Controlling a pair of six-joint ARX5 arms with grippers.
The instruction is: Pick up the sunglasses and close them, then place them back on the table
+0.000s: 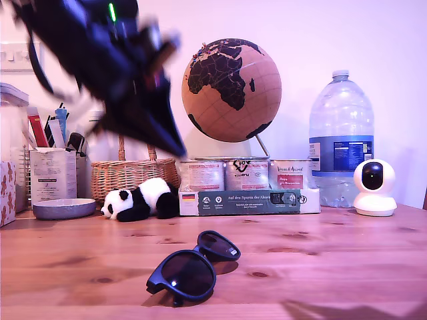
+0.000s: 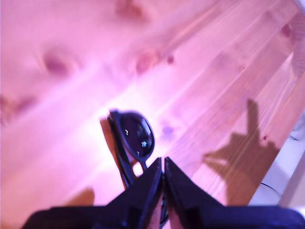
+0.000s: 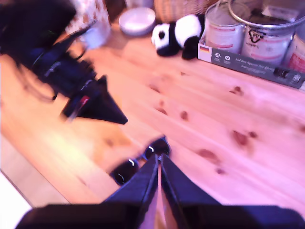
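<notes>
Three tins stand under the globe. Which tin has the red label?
The tin nearest the water bottle, at the row's end on the exterior view's right. Its label has a red patch; the other two look black-and-white.

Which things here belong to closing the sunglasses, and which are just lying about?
Job: sunglasses, table, my first gripper, my second gripper.

Lying about: globe, toy panda, basket, water bottle, tins, small camera, bowl.
</notes>
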